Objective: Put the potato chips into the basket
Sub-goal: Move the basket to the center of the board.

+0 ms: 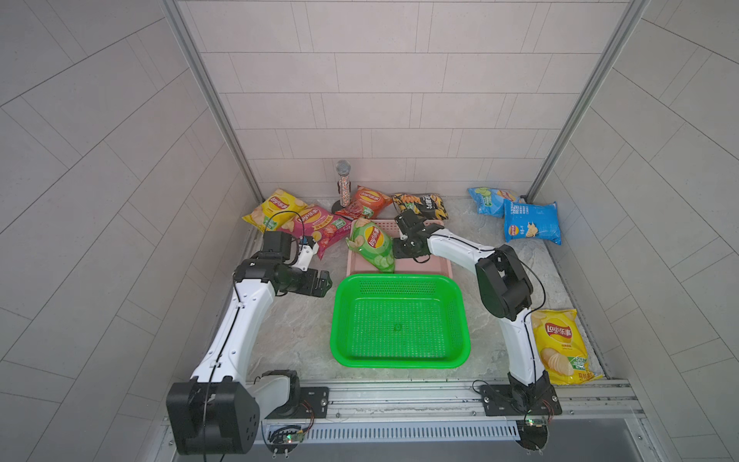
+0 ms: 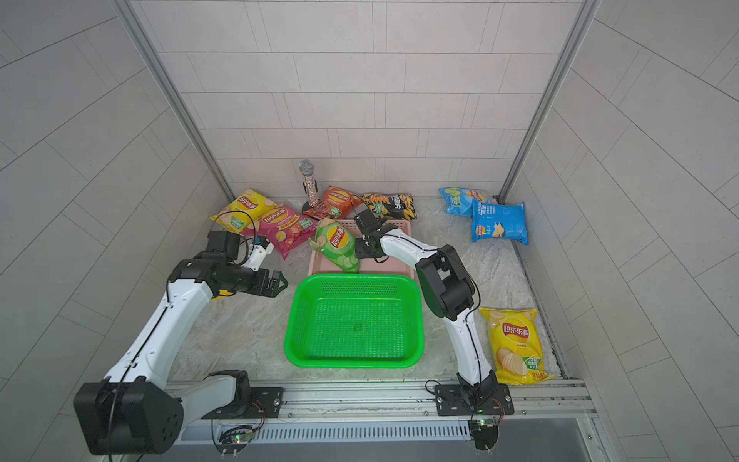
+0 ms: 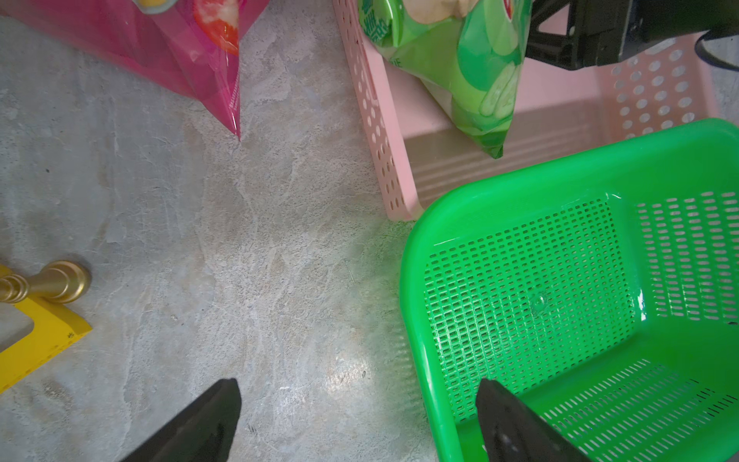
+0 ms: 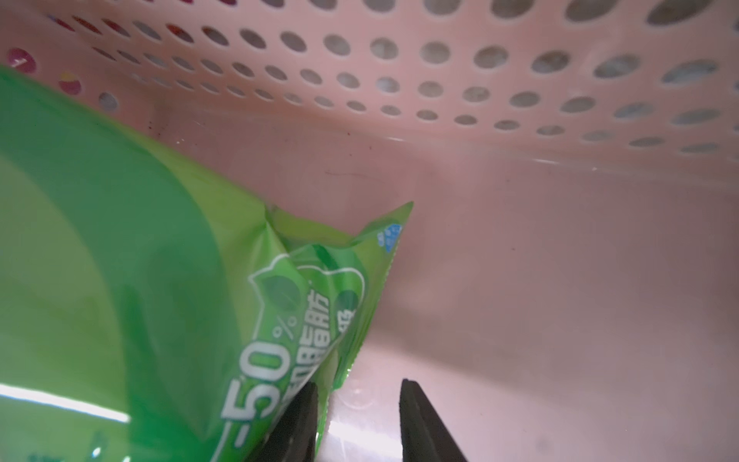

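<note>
On the stone-patterned worktop [image 1: 296, 328], in both top views, a green basket [image 1: 400, 277] lies just in front of a pink basket [image 1: 442, 266]; a green bag [image 1: 374, 244] of potato chips stands tilted in the pink one, with the right claw [image 1: 396, 247] just beside it; the left claw [image 1: 327, 282] hangs spread near the green basket's left rim, holding nothing; a magenta bag [image 1: 320, 228] lies at the back left and a yellow bag [image 1: 558, 344] by the right arm's base.

From the left wrist, the left claw [image 3: 358, 384] shows its fingers wide apart, one over bare worktop [image 3: 240, 240], one over the green basket [image 3: 520, 188]; the green bag [image 3: 472, 72] leans inside the pink basket [image 3: 376, 120].

From the right wrist, the right claw [image 4: 358, 384] sits inside the pink basket [image 4: 440, 80], jaws partly apart; the green bag [image 4: 140, 260] rests its crimped edge against one finger; pink floor shows between the fingers, so nothing is pinched.
</note>
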`<state>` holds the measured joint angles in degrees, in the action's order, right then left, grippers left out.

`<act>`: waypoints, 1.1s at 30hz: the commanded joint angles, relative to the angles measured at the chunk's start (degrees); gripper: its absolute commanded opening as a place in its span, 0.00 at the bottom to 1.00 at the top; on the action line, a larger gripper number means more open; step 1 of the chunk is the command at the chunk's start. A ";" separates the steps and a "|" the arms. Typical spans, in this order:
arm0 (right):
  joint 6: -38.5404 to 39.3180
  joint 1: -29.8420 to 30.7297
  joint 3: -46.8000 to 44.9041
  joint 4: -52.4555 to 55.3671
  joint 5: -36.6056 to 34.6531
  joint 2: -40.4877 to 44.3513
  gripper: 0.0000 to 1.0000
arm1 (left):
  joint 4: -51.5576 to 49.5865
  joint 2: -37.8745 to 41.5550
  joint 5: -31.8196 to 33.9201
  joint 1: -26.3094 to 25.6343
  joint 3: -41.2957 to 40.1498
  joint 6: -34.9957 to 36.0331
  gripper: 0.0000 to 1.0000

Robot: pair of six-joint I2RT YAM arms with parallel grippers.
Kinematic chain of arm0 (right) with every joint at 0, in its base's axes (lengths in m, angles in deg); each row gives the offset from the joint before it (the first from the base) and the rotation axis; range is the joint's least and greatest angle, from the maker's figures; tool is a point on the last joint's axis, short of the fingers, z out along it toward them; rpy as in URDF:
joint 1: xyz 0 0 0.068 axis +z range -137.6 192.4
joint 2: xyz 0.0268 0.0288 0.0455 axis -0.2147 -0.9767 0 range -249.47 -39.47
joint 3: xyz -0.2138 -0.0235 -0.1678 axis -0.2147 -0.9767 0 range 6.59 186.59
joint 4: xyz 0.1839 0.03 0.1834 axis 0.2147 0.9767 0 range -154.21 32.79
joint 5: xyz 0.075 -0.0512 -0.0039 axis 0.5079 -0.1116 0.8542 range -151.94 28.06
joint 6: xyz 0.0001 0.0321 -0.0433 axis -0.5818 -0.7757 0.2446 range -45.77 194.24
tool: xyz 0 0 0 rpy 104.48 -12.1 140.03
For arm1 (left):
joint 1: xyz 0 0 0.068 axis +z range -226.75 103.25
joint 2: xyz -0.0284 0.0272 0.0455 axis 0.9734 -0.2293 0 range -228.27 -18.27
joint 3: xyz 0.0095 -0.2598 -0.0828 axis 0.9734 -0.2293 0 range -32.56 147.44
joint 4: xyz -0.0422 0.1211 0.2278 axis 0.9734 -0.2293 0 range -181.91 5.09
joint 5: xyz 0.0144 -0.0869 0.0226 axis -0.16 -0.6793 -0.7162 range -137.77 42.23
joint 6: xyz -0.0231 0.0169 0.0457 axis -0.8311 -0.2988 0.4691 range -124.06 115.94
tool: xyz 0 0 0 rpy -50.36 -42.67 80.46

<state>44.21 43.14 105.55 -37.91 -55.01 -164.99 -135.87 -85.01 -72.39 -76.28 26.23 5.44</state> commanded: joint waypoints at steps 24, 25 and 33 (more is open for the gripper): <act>3.05 -0.27 -2.96 -3.27 -0.16 8.22 0.50 | 0.21 0.89 -0.70 0.29 -0.58 0.48 0.99; 3.49 -0.46 -3.10 -2.29 -1.16 9.39 0.51 | 0.18 0.82 -0.73 0.27 -0.59 0.50 1.00; 4.07 -1.36 -10.41 1.31 -9.01 23.69 0.59 | 0.18 0.91 -0.70 0.24 -0.60 0.47 0.99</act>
<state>47.65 42.18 97.83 -40.25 -57.89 -146.63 -135.74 -85.01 -72.68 -76.25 26.23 5.44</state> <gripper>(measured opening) 0.588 0.994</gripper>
